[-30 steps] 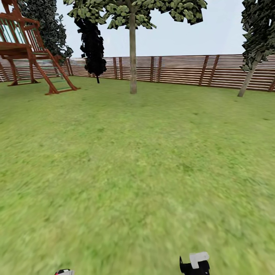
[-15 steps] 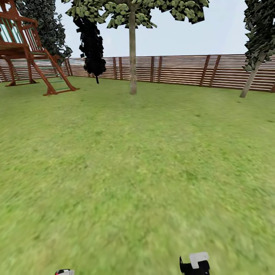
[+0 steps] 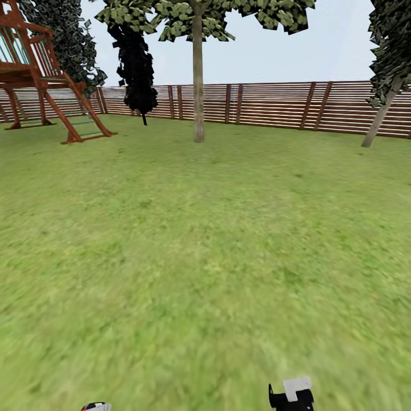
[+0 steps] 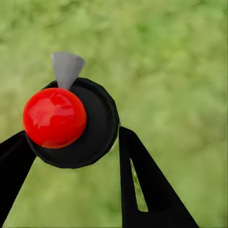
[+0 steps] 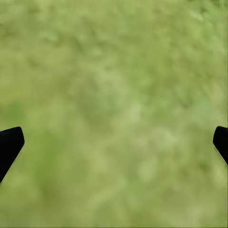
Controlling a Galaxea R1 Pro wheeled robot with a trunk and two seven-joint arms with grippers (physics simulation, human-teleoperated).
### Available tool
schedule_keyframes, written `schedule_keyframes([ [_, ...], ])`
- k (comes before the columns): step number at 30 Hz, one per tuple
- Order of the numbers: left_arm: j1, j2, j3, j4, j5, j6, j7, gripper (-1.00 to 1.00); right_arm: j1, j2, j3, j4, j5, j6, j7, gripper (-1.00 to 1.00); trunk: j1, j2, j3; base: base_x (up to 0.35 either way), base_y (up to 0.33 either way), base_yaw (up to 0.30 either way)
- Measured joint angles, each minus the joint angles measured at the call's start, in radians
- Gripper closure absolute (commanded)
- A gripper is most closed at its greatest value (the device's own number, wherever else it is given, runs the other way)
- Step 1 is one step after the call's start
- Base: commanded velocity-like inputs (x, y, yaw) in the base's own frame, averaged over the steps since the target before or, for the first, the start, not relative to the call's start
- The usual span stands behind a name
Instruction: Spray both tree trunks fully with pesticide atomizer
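The pesticide atomizer (image 4: 54,116), with a shiny red ball top, a black round body and a grey cone nozzle, sits between the black fingers of my left gripper (image 4: 76,137), which is shut on it above the grass floor (image 3: 205,257). One tree (image 3: 198,85) with a straight grey-tan trunk stands far ahead, in front of the fence. A second tree (image 3: 379,119) with a slanting grey trunk is at the far right. My right gripper (image 5: 114,142) hangs open over grass with nothing between its fingers (image 5: 9,145). My right arm's end (image 3: 291,394) shows at the bottom edge of the head view.
A reddish-brown slatted fence (image 3: 274,105) closes off the lawn behind the trees. A wooden play frame with a ladder (image 3: 43,80) stands at the far left, next to a narrow dark tree (image 3: 136,65). Open lawn stretches between me and the trunks.
The whole head view has shifted slightly, so the camera has moved: the play frame slid left and the right tree slid right. Both grippers keep their places.
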Motion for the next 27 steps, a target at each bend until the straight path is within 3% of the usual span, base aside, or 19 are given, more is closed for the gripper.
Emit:
schedule_keyframes([
  [27,0.000,0.000,0.000,0.000,0.000,0.000,0.001,1.00,0.000,0.000,0.000,0.000,0.000,0.000,0.000,-1.00,0.000,0.000,0.000,0.339,0.000,0.000],
])
